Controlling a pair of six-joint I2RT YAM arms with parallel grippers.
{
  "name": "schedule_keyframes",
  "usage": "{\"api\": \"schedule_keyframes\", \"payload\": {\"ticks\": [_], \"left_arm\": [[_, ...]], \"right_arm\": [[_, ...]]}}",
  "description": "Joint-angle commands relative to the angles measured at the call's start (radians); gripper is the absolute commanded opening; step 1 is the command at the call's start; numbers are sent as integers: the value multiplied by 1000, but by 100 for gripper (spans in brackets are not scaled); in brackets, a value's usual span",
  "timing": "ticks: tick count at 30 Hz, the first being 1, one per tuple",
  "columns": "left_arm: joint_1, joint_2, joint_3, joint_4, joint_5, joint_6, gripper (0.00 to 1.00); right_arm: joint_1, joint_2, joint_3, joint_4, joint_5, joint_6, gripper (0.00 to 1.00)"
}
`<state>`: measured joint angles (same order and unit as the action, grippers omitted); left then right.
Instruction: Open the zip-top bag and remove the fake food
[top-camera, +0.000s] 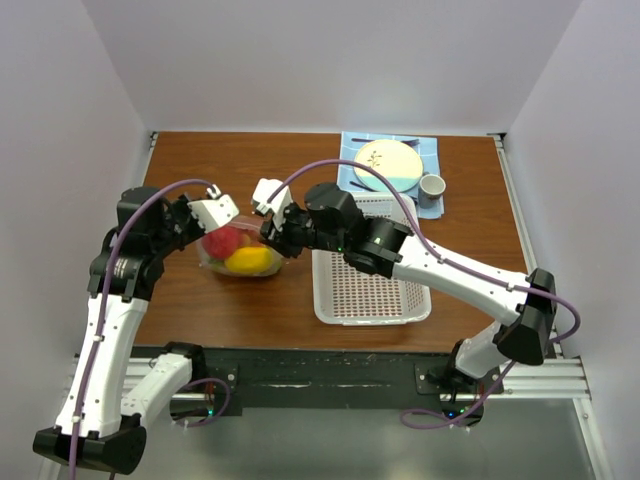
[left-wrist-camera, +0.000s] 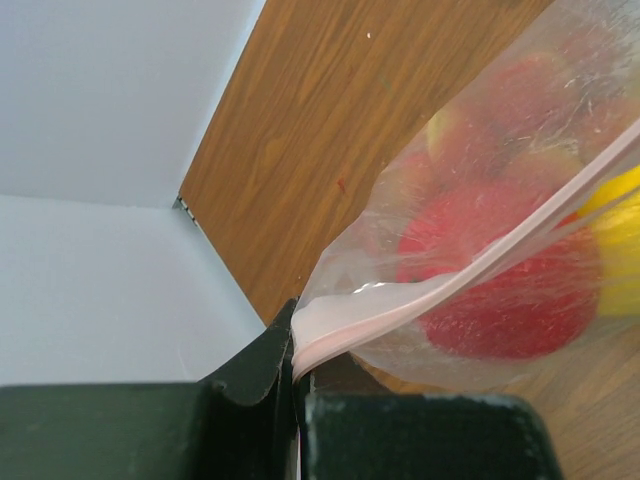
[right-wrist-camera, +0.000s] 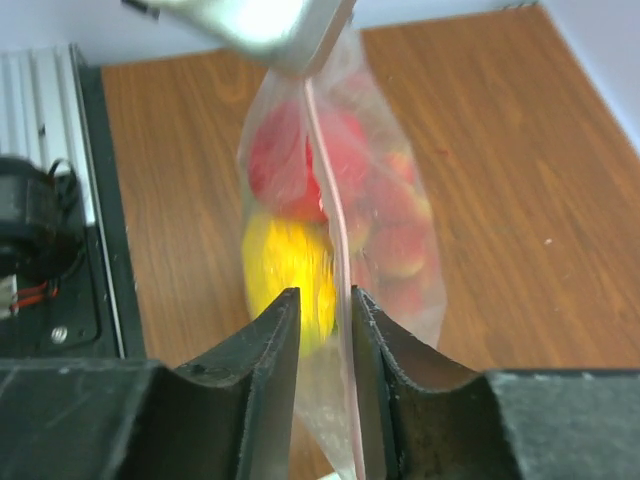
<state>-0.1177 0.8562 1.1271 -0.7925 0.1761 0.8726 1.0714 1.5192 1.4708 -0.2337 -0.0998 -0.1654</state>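
Note:
The zip-top bag (top-camera: 240, 255) hangs between my two grippers just above the table, with fake food inside: a red fruit (top-camera: 226, 241) and a yellow lemon (top-camera: 250, 261). My left gripper (top-camera: 215, 212) is shut on the bag's top corner; the left wrist view shows the pink zip strip (left-wrist-camera: 450, 285) pinched at its tips (left-wrist-camera: 293, 345). My right gripper (top-camera: 272, 225) sits at the bag's other end. In the right wrist view its jaws (right-wrist-camera: 325, 300) stand slightly apart, with the zip strip (right-wrist-camera: 328, 180) running between them, close to the right finger. The zip looks sealed.
A white perforated basket (top-camera: 370, 290) stands right of the bag. Behind it, a blue mat (top-camera: 440, 155) holds a plate (top-camera: 388, 160), a cup (top-camera: 432, 186) and dark cutlery (top-camera: 385, 141). White walls enclose the table on three sides.

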Motion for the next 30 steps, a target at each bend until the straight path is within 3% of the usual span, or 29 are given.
{"api": "schedule_keyframes", "payload": {"ticks": [1,3,7,10,11,12,13,14,15,18,22,26,30], "left_arm": [[9,-9,45,25,19,-24,0],[9,-8,42,32,13,-23,0],[9,-13,36,39,7,-20,0],[9,-17,34,45,0,-21,0],[9,-19,33,47,2,-24,0],[9,-20,34,53,6,-30,0],[9,-20,39,53,13,-38,7],[9,-19,54,52,22,-49,21],[9,-17,65,38,52,-64,51],[9,-6,147,-17,167,-93,81],[9,13,266,-105,362,-115,95],[9,67,339,-217,526,-109,96],[9,66,301,-260,698,-52,98]], "right_arm": [[2,-11,11,-64,-48,-16,34],[2,-31,-15,-59,-35,-25,42],[1,-51,-32,-67,-3,-40,45],[-4,-50,-24,-81,-1,-43,29],[-5,-48,-20,-87,-1,-43,12],[-5,-45,-18,-88,3,-40,4],[-7,-45,-18,-87,6,-39,0],[-7,-45,-17,-84,8,-36,0],[-8,-48,-17,-81,8,-30,0],[-11,-39,9,-81,6,-28,0],[-13,-5,77,-110,2,-29,0],[-13,16,112,-107,-12,-20,0],[-13,45,155,-115,-37,-3,0]]}}
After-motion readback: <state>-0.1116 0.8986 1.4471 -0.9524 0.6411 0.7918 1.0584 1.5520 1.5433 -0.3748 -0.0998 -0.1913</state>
